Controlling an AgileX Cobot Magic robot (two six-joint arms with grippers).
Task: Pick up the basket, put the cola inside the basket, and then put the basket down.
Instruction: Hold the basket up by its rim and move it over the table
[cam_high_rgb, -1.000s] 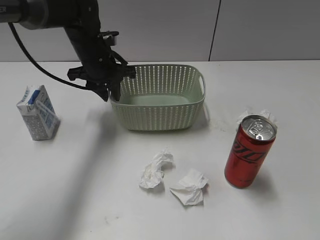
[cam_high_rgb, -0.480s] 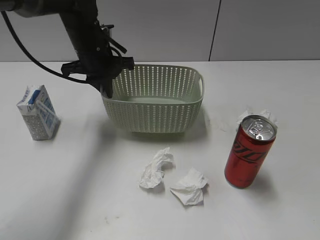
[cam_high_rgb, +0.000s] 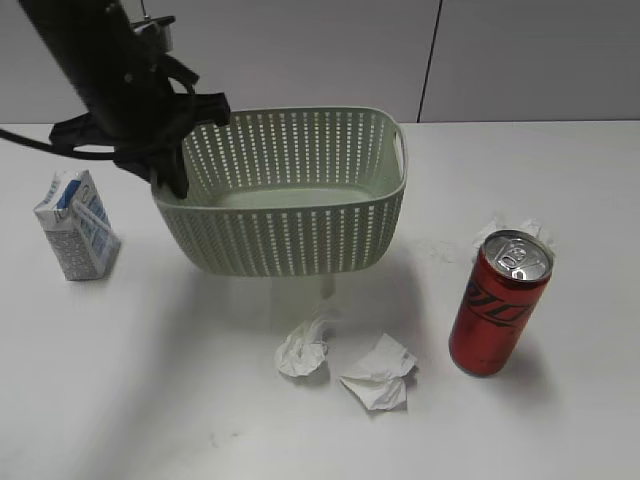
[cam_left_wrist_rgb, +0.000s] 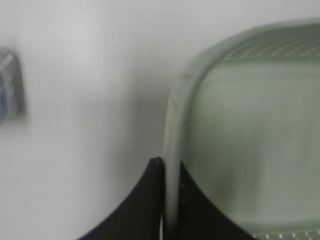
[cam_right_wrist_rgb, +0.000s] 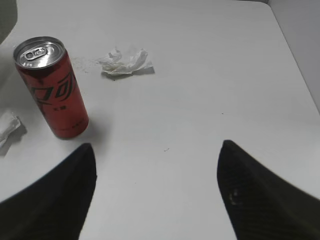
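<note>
Since the earlier frames the basket (cam_high_rgb: 290, 195) has come up off the table (cam_high_rgb: 560, 180) and swung toward the camera and to the left, carried by the left gripper (cam_high_rgb: 170, 170); its shadow now lies on the white surface beneath it. It hangs slightly tilted, the gripped left end lower and nearer than the right. In the left wrist view the two dark fingers (cam_left_wrist_rgb: 145, 200) are pinched on the rim of the basket (cam_left_wrist_rgb: 172, 150), one outside and one inside the wall, closed tight on the thin plastic. That view is blurred.

The cola (cam_high_rgb: 500, 303) stands upright on the table to the right of the basket and well apart from it, its silver top and pull tab facing up. The right gripper (cam_right_wrist_rgb: 157, 165) is over the table near the cola (cam_right_wrist_rgb: 52, 87), its fingers spread wide with nothing between them.

Three crumpled tissues lie about: one (cam_high_rgb: 303, 347) just under the basket's front edge, another (cam_high_rgb: 380, 375) beside it toward the cola, and a third (cam_high_rgb: 510, 230) just behind the cola. A blue-and-white carton (cam_high_rgb: 75, 225) stands at the left, beside the left arm and clear of the basket. Nothing lies between the right gripper and the cola.
</note>
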